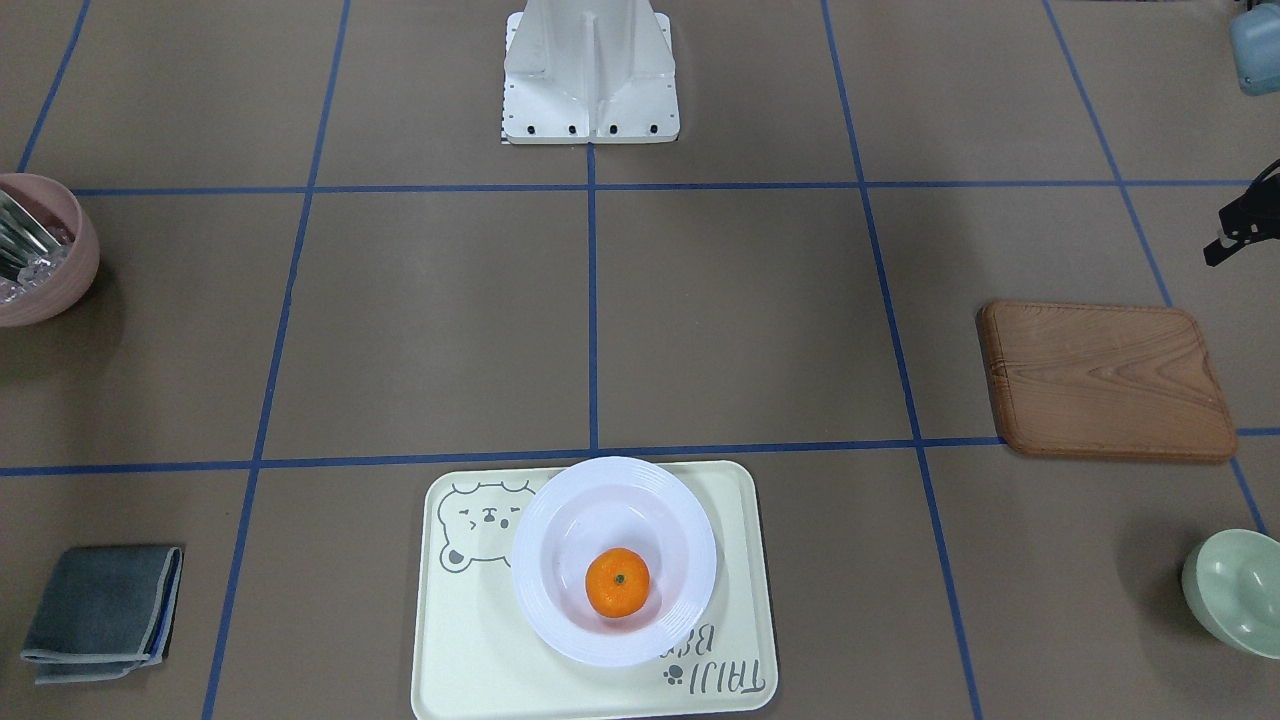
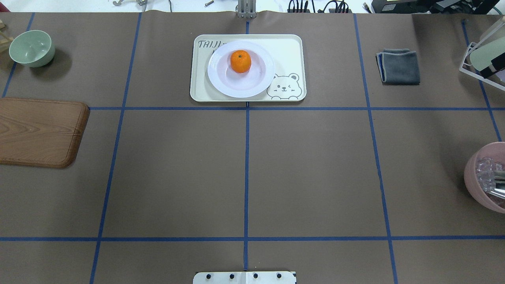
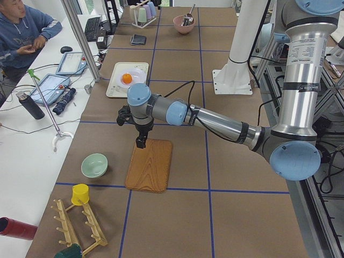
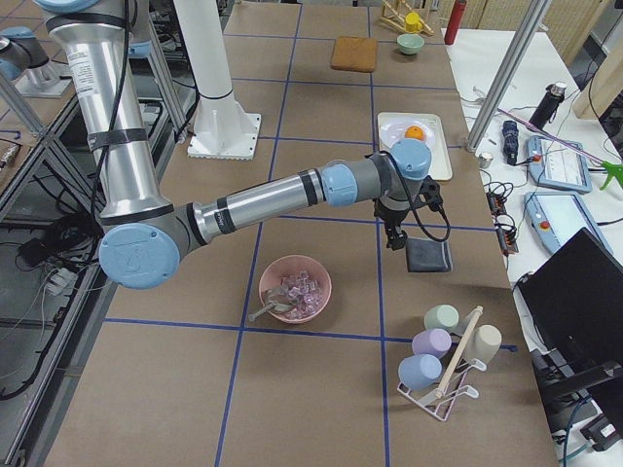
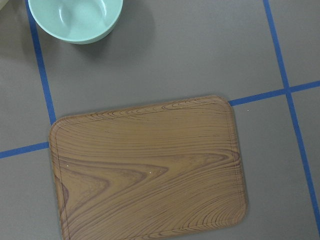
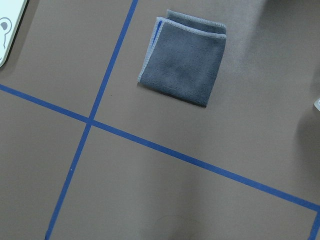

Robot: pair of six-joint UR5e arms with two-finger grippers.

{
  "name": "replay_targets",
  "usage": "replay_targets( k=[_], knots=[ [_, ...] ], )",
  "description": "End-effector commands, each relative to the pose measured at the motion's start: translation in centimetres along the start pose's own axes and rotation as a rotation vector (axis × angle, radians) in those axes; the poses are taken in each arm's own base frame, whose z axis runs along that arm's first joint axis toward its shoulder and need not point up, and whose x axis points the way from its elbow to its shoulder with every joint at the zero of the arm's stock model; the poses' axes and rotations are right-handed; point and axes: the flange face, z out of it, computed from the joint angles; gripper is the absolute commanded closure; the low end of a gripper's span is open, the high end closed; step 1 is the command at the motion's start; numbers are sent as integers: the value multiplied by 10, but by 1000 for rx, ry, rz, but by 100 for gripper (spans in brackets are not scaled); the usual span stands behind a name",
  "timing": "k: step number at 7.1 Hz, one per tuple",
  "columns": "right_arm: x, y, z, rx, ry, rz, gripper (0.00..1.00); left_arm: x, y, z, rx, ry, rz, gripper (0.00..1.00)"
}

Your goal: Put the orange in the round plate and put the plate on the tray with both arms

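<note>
The orange lies inside the round plate, a little off its centre. That glossy white plate rests on the cream tray with the bear drawing, at the table's far middle in the overhead view, where the orange, plate and tray all show. My left gripper hangs above the wooden board, far from the tray; only a black part of it shows at the front view's edge, and it is open. My right gripper hovers over the grey cloth; it is open.
A wooden board and a pale green bowl lie under the left wrist. A folded grey cloth lies under the right wrist. A pink bowl with clear pieces and a cup rack stand on the right. A person sits beside the table.
</note>
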Motion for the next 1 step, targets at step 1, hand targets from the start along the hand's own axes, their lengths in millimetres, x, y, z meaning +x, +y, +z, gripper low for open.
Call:
replay_targets(
  k=[1],
  knots=[
    [2, -3, 1, 0, 6, -4, 0, 7, -32, -5, 20, -27, 19, 2]
  ],
)
